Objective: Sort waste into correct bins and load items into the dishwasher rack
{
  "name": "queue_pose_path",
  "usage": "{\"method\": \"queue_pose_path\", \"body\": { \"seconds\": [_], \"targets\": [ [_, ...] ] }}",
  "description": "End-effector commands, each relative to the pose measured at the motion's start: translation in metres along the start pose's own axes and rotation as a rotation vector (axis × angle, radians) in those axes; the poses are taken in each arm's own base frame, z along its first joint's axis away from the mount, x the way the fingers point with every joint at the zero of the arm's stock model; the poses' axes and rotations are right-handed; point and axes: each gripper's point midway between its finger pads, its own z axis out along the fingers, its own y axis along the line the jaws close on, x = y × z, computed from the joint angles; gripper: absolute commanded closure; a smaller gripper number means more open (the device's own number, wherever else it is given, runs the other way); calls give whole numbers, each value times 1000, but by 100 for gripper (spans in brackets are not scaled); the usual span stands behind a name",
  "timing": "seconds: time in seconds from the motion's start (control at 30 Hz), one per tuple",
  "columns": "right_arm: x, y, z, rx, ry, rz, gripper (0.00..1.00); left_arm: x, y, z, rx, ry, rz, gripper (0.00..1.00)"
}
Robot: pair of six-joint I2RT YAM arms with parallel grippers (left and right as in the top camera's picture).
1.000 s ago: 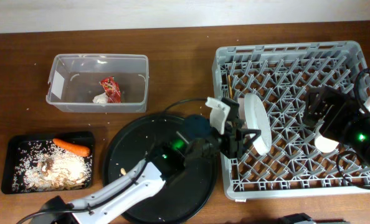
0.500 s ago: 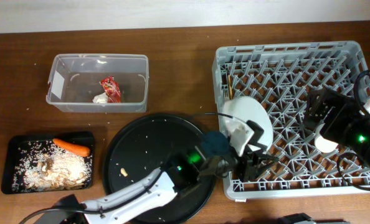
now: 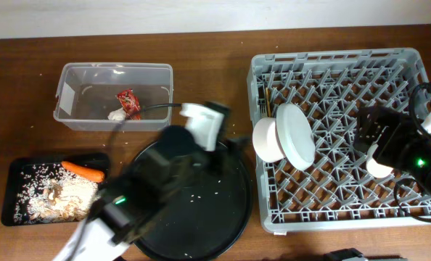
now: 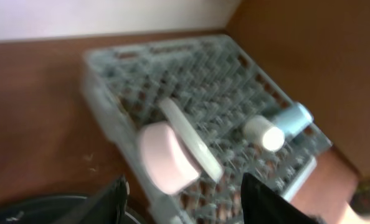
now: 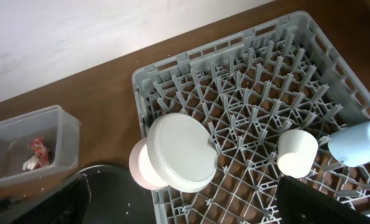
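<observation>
The grey dishwasher rack [image 3: 339, 72] holds the wide pale bowl [image 3: 297, 136] on edge, with the small pale dish [image 3: 266, 141] leaning against its left side. Both also show in the right wrist view, bowl [image 5: 182, 152] and dish [image 5: 141, 168]. A white cup [image 5: 297, 152] and a light blue cup [image 5: 359, 143] lie in the rack. My left gripper [image 3: 226, 145] is blurred, open and empty, left of the rack. My right gripper [image 3: 368, 134] is open and empty above the rack's right side. The clear tub [image 3: 78, 101] holds the red wrapper [image 3: 128, 104] and the tissue wad [image 3: 116, 114].
The shallow black tray [image 3: 19, 170] at front left holds the carrot [image 3: 83, 172], rice scraps [image 3: 74, 197] and a brown lump [image 3: 54, 194]. A large round black tray [image 3: 223, 210] with a few crumbs lies under my left arm. A thin brown stick [image 3: 268, 109] stands in the rack.
My left arm has pulled back left from the rack, over the round tray. The small dish now rests free against the bowl. The right arm has not moved.
</observation>
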Motion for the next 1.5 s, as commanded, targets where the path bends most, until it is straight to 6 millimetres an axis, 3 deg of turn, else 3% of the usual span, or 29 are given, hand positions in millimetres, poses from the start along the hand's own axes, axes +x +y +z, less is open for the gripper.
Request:
{"method": "queue_pose_path", "body": {
  "seconds": [0.0, 0.03, 0.07, 0.13, 0.17, 0.23, 0.37, 0.5, 0.57, 0.6, 0.67, 0.77, 0.8, 0.87, 0.97, 1.03, 1.13, 1.2, 1.33, 1.47],
  "targets": [
    [1, 28, -6, -166, 9, -140, 1, -20, 67, -84, -257, -115, -99, 38],
    [4, 40, -8, -236, 16, -191, 2, -15, 92, -115, -387, -135, -150, 34],
    [6, 49, -11, -291, 22, -231, 2, -9, 113, -147, -511, -162, -201, 21],
    [8, 55, -13, -330, 25, -262, 2, 3, 135, -198, -687, -226, -250, 1],
    [8, 55, -13, -330, 26, -262, 2, 9, 143, -214, -763, -241, -264, 1],
    [10, 54, -13, -327, 32, -262, 2, 19, 152, -228, -844, -234, -272, 1],
    [11, 56, -14, -339, 37, -262, 2, 15, 152, -227, -840, -253, -274, 1],
    [14, 64, -17, -387, 52, -263, 2, 37, 154, -228, -867, -161, -285, 1],
    [28, 51, -14, -333, 109, -275, 2, 56, 156, -230, -890, -79, -294, 1],
    [34, 42, -14, -292, 122, -328, 2, 69, 156, -232, -904, -24, -301, 1],
    [33, 47, -17, -331, 63, -579, 2, 92, 156, -238, -930, 76, -312, 1],
    [14, 66, -17, -406, -190, -775, 2, 119, 154, -247, -960, 199, -324, 1],
    [14, 67, -12, -405, -264, -795, 2, 120, 154, -247, -960, 200, -324, 1],
    [43, 61, 23, -416, -378, -795, 2, 120, 154, -247, -960, 200, -324, 1],
    [118, 30, 69, -408, -364, -786, 2, 120, 154, -247, -961, 200, -324, 1],
    [157, 8, 96, -375, -407, -768, 2, 120, 154, -247, -960, 200, -324, 1],
    [197, -16, 125, -347, -447, -667, 2, 120, 154, -247, -960, 200, -324, 1],
    [211, -20, 152, -351, -417, -656, 2, 120, 154, -247, -960, 200, -324, 1],
    [231, -26, 182, -351, -379, -653, 2, 120, 154, -247, -960, 200, -324, 1],
    [222, -21, 185, -359, -453, -659, 1, 120, 154, -247, -960, 200, -324, 1]
  ]
}}
